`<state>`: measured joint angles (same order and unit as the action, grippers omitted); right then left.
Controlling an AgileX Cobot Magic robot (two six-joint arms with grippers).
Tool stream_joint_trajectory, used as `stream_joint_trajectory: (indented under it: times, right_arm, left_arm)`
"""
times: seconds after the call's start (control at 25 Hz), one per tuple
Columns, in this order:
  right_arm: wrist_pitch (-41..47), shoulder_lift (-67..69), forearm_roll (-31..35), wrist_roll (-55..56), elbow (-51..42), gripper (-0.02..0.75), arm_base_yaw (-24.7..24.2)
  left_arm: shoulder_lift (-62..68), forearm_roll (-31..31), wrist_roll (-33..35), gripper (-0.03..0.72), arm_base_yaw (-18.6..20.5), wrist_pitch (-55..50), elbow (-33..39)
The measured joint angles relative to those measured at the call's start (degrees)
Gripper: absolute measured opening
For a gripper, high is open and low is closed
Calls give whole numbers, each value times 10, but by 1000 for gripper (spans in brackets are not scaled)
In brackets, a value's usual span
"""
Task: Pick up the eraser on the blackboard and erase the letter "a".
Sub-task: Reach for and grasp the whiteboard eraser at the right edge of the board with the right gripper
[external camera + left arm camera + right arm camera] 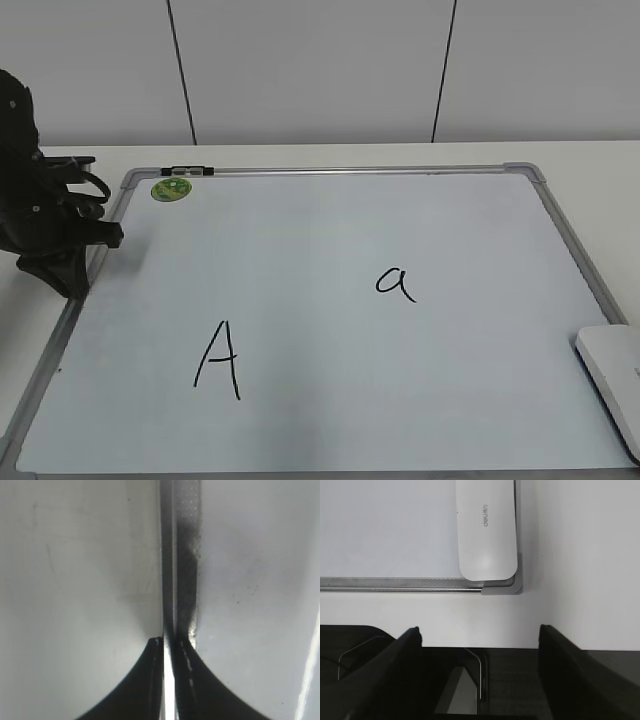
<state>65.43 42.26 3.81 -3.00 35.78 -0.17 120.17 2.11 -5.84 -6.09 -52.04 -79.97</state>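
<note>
Jaws, left: pressed together with only a thin bright slit between the fingers, holding nothing; jaws, right: spread wide, nothing between them. Exterior view: whiteboard (330, 250) lies flat, taken as landmark for all entries. Letter "a" (396, 284) sits right of the board's middle; a capital "A" (219, 359) sits toward its near left; a green sticker (171, 188) marks its far left corner. Eraser (614, 375) lies at the board's near right corner, partly cut off by the picture's edge. Left gripper (70, 245) rests at the board's left frame, well apart from both letters; the right gripper is not in this view. Left wrist view: left gripper (168, 645) points down at the board's grey frame rail, with plain white surface on either side. Right wrist view: right gripper (480, 632) hovers off the board's corner, over the bare table (580, 555); eraser (486, 527) lies overlapping the rail at that corner, its long side along the frame. Judgement: pickup not yet begun; step in hand is the approach to the eraser. Next move calls for bringing the open fingers over the eraser's narrow width and closing across it; the frame rail lying partly under one side leaves room for that finger. Board surface between eraser and "a" is bare, giving an open path for the wipe.
</note>
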Motion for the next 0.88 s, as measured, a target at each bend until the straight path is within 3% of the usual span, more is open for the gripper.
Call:
stream_joint_trajectory:
  times: [0.32, 0.88]
  right_arm:
    - [-39, 155, -3, -44, 16, 671, 0]
    - [-183, 310, 6, -45, 17, 680, 0]
  left_arm:
    - [0, 3, 0, 27, 0, 0, 0]
    - [0, 3, 0, 27, 0, -1, 0]
